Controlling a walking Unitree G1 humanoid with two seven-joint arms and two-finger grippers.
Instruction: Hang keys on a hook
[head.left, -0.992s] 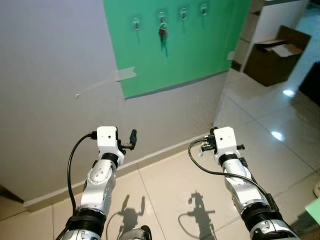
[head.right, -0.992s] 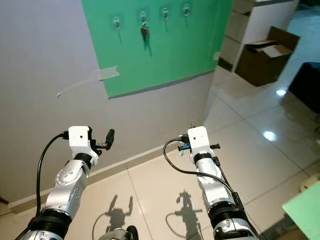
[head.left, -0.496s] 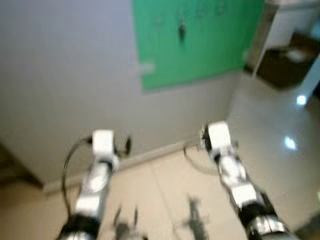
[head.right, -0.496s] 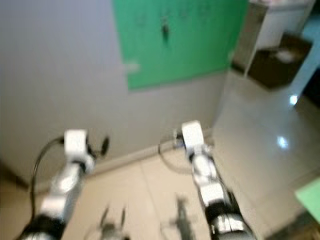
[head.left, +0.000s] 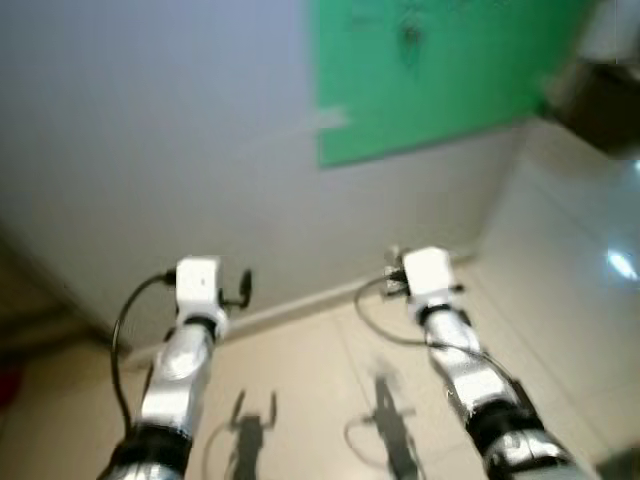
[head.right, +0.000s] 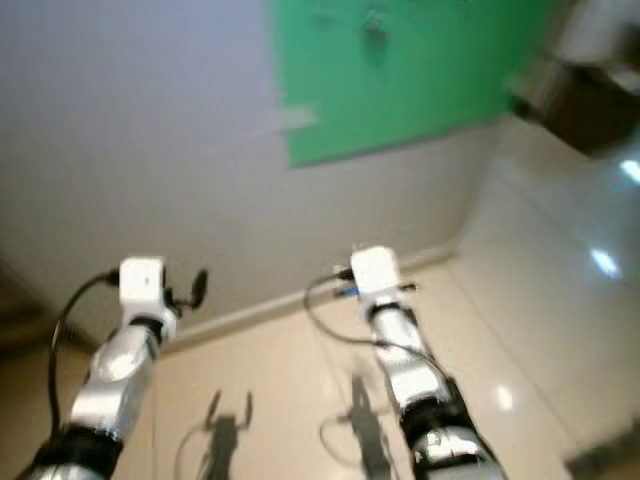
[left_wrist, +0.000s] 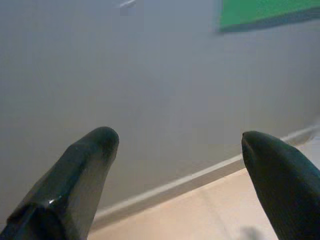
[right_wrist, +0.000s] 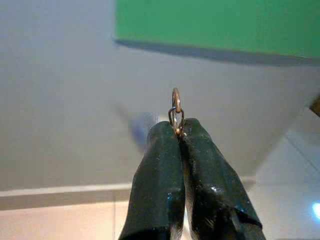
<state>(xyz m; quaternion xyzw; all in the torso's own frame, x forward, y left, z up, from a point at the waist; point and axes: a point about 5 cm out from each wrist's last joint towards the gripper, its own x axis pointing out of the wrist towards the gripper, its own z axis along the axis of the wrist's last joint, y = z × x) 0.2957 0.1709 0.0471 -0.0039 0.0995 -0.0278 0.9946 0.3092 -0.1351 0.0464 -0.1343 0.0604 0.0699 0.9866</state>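
The head views are blurred. A green board (head.left: 450, 80) is fixed high on the grey wall, and a dark bunch of keys (head.left: 410, 35) hangs from one of its hooks. My right gripper (right_wrist: 179, 127) is raised before the wall, well below the board, shut on a small metal key ring (right_wrist: 176, 102) that sticks out past its fingertips. My left gripper (left_wrist: 177, 140) is raised at about the same height, open and holding nothing. It also shows as a dark tip, the left gripper (head.left: 243, 285), in the left eye view.
A strip of tape (head.left: 325, 120) sticks to the wall beside the board's lower left corner. A pale baseboard (head.left: 300, 305) runs along the wall foot above the beige tiled floor (head.left: 320, 400). A dark box (head.left: 605, 105) stands far right.
The whole picture has shifted: the green board now sits further right and the wall looks further off, so the camera moved. Both arms keep the same raised pose.
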